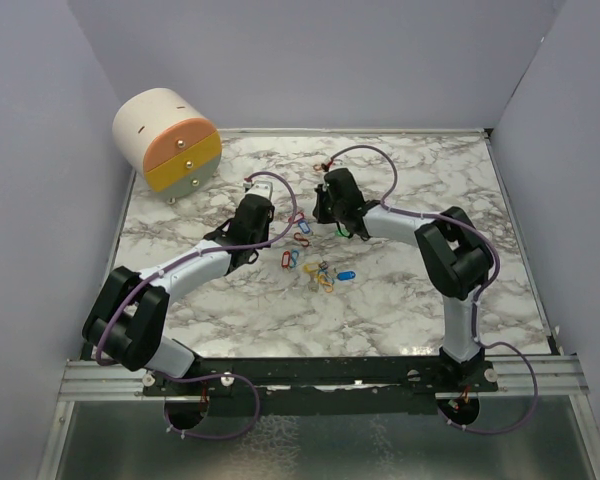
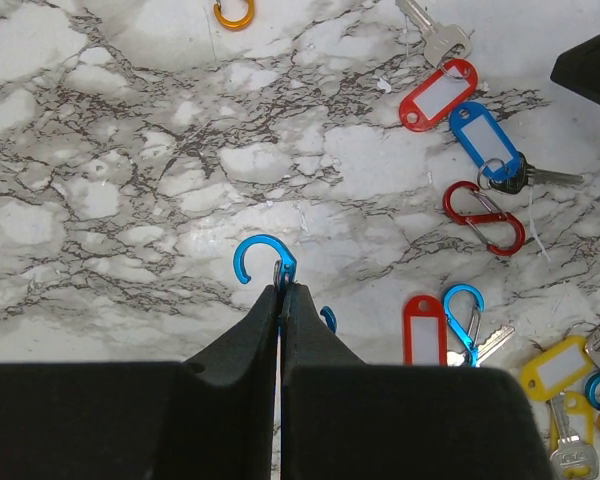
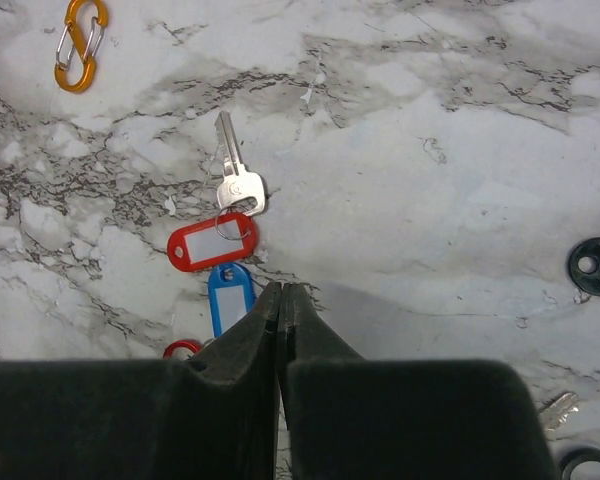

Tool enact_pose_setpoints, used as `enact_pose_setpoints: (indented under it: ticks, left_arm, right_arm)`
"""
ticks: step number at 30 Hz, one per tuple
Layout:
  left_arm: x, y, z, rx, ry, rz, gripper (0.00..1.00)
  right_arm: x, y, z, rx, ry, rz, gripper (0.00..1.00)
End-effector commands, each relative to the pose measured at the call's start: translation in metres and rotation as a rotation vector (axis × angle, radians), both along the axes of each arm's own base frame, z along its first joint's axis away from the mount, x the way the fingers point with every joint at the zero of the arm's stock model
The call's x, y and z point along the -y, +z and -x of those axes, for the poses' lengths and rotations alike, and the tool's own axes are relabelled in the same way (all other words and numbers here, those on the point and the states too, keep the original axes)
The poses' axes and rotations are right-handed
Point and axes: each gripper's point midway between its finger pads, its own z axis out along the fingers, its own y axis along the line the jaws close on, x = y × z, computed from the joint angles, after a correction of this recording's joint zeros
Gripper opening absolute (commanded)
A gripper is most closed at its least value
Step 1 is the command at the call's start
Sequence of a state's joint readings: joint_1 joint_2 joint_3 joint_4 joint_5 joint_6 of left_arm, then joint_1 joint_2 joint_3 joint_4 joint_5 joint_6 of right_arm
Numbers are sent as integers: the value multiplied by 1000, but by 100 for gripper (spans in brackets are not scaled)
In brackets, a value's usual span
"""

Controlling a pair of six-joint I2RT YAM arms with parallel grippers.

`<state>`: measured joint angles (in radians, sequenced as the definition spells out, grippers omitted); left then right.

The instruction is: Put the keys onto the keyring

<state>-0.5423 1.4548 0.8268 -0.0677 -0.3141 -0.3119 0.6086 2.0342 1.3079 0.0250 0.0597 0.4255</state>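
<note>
My left gripper [image 2: 280, 288] is shut on a blue carabiner keyring [image 2: 263, 258], whose open hook sticks out past the fingertips well above the marble. To its right lie a red-tagged silver key [image 2: 437, 93], a blue-tagged key [image 2: 485, 140], a red carabiner [image 2: 485, 217], a red tag [image 2: 421, 330], another blue carabiner [image 2: 463, 312] and a yellow tag [image 2: 558, 368]. My right gripper [image 3: 281, 287] is shut with nothing showing between its jaws. It hangs just right of the red tag [image 3: 212, 242] and blue tag [image 3: 230, 298]. In the top view both grippers [image 1: 273, 236] [image 1: 320, 214] flank these tags.
An orange carabiner [image 3: 78, 44] lies apart on the marble. More tagged keys sit in a loose pile [image 1: 325, 272] near the table's middle. A round drawer unit [image 1: 168, 140] stands at the back left. Grey walls enclose the table. A black ring part [image 3: 595, 267] lies at the right.
</note>
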Motion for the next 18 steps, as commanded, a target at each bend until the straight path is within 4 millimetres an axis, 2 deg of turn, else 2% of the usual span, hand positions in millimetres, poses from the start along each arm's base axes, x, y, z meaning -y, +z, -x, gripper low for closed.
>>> enact_pose_setpoints:
  ticks: [1, 9, 12, 18]
  left_arm:
    - [6, 6, -3, 18, -12, 41, 0]
    - [8, 5, -4, 13, -17, 45, 0]
    - [7, 5, -3, 15, -16, 44, 0]
    - [5, 5, -3, 15, -12, 32, 0]
  right_arm:
    - [4, 15, -2, 80, 3, 12, 3]
    - [-10, 10, -7, 102, 139, 72, 35]
    - [-17, 14, -10, 136, 181, 76, 43]
    - [-35, 7, -12, 156, 270, 129, 44]
